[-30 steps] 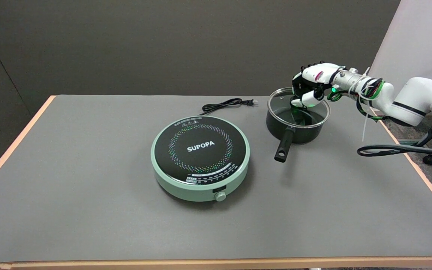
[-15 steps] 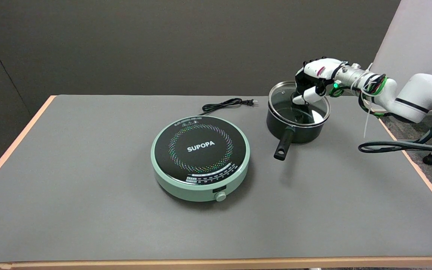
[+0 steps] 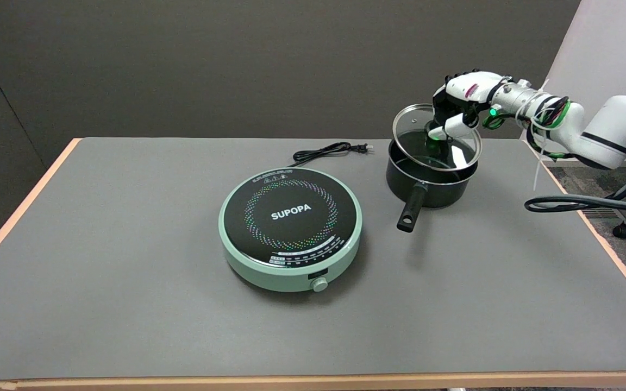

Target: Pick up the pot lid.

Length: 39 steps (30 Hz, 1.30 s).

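Your right hand (image 3: 462, 106) grips the glass lid (image 3: 436, 139) by its knob, holding it tilted just above the black pot (image 3: 427, 182).

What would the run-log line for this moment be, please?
robot hand: grips lid knob | pot lid: tilted above pot | pot: on table

Round glass lid (image 3: 414, 142) with a metal rim, tilted, raised just above the pot at 2 o'clock.
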Motion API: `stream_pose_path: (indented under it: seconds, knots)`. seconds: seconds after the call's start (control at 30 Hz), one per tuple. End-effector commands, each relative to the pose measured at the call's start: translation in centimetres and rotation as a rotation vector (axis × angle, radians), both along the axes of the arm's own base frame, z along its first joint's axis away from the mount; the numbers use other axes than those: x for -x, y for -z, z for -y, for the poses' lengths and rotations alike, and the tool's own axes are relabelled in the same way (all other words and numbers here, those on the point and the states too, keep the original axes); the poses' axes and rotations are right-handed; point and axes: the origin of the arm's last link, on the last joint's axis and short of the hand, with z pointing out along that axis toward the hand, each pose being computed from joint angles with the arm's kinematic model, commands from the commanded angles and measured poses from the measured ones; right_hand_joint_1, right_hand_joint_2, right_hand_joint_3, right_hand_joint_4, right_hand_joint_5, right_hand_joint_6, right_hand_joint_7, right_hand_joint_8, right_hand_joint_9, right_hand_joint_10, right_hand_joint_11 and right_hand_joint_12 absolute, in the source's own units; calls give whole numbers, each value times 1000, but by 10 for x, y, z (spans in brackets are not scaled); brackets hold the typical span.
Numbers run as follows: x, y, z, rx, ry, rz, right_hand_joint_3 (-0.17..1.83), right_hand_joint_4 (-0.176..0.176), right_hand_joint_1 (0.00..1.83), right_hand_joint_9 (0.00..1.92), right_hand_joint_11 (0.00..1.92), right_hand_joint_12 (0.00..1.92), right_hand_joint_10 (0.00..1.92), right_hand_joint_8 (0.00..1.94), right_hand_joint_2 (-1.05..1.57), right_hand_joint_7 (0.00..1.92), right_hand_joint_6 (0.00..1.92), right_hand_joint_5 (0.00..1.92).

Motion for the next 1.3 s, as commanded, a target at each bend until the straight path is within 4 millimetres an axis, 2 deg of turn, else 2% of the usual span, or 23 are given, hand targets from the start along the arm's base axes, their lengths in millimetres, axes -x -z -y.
stream_pose_path:
  seconds: [0.03, 0.5, 0.63, 0.9, 1.1, 1.17, 1.3]
  knots:
    - [-15, -11, -2, 23, -19, -15, 293, -93, 1218, 947, 719, 1139, 1109, 1047, 1030, 1026, 1353, 728]
    - [-34, -32, -10, 108, -70, 120, 303, -87, 1217, 955, 761, 1145, 1092, 1036, 1026, 1022, 1373, 725]
    - [-40, -43, -18, 132, -82, 123, 306, -101, 1223, 954, 740, 1216, 1141, 1056, 1020, 1032, 1336, 733]
    - [-47, -73, -42, 216, -117, 158, 315, -99, 1223, 956, 737, 1239, 1154, 1061, 1014, 1033, 1329, 738]
    - [-39, -99, -68, 287, -189, 346, 297, -90, 1218, 958, 754, 1218, 1126, 1039, 1028, 1025, 1361, 728]
    - [-46, -108, -76, 310, -240, 403, 293, -90, 1220, 957, 727, 1299, 1166, 1024, 1027, 1034, 1357, 733]
    - [-48, -123, -91, 342, -298, 473, 291, -90, 1220, 956, 739, 1325, 1173, 1022, 1027, 1034, 1357, 733]
